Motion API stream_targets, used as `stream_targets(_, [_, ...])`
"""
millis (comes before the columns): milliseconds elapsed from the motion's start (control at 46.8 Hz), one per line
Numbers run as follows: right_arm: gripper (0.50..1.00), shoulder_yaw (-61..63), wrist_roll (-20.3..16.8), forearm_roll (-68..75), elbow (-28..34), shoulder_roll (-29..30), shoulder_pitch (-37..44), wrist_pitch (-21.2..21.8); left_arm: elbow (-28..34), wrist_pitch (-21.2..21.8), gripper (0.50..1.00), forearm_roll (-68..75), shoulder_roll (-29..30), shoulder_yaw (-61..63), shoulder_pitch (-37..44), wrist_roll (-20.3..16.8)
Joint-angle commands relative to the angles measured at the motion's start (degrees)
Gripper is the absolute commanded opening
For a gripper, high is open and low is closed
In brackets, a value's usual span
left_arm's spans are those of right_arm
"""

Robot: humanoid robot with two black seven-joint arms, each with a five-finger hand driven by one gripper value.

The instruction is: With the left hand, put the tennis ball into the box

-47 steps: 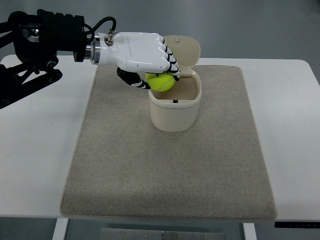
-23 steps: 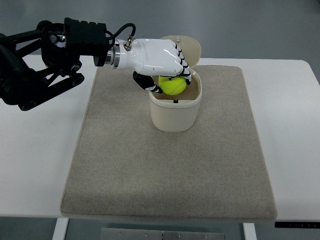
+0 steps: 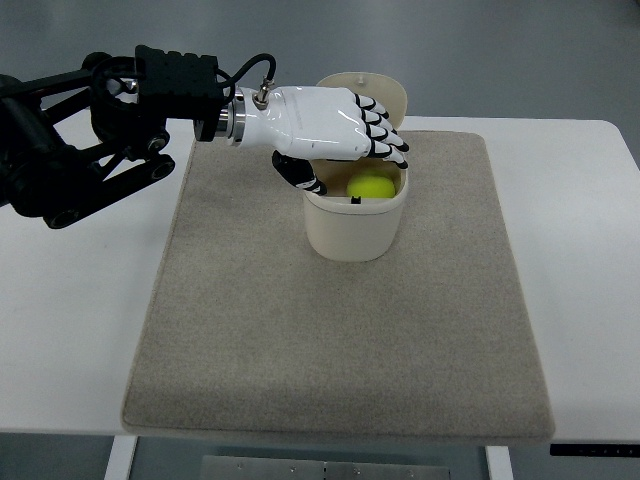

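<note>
— Tennis ball, fuzzy and yellow-green (image 3: 370, 186): where is it found?

— It is seen down inside the cream plastic box with rounded walls (image 3: 352, 235), below the rim, so the placing is judged done.

— How is the glossy white left hand with black finger joints (image 3: 325, 125) held?

— It is hovered flat above the box mouth, fingers (image 3: 385, 133) stretched out and nothing gripped; the ball is judged released.

— Why is the hinged lid (image 3: 372, 90) tilted back?

— The opening is kept clear that way.

— What is underneath?

— A coarse grey felt-like mat (image 3: 340, 340) is laid on the smooth white counter (image 3: 70, 330), presumably for grip.
</note>
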Motion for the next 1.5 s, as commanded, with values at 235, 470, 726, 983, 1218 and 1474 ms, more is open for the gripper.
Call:
stream_targets(235, [0.903, -0.02, 0.04, -0.01, 0.0, 0.0, 0.0, 0.0, -8.09, -0.43, 0.992, -5.61, 8.04, 0.01, 0.79, 0.0])
stream_targets(470, [0.901, -0.02, 0.04, -0.01, 0.0, 0.0, 0.0, 0.0, -10.55, 0.09, 0.992, -12.63, 18.06, 0.01, 5.35, -0.17])
stream_targets(726, [0.903, -0.02, -0.05, -0.01, 0.0, 0.0, 0.0, 0.0, -8.62, 2.81, 0.992, -29.59, 21.67, -0.07, 12.12, -0.17])
stream_targets(983, [0.903, -0.02, 0.04, -0.01, 0.0, 0.0, 0.0, 0.0, -0.63, 4.22, 0.992, -55.87, 18.6, -0.25, 14.67, -0.09])
stream_targets(1218, [0.903, -0.02, -0.05, -0.01, -0.09, 0.0, 0.0, 0.0, 9.04, 1.77, 0.992, -74.32, 12.36, -0.25, 14.85, 0.09])
stream_targets(1474, [0.903, 0.07, 0.04, -0.01, 0.0, 0.0, 0.0, 0.0, 17.12, -7.19, 0.992, -95.5, 9.11, -0.25, 15.2, 0.18])
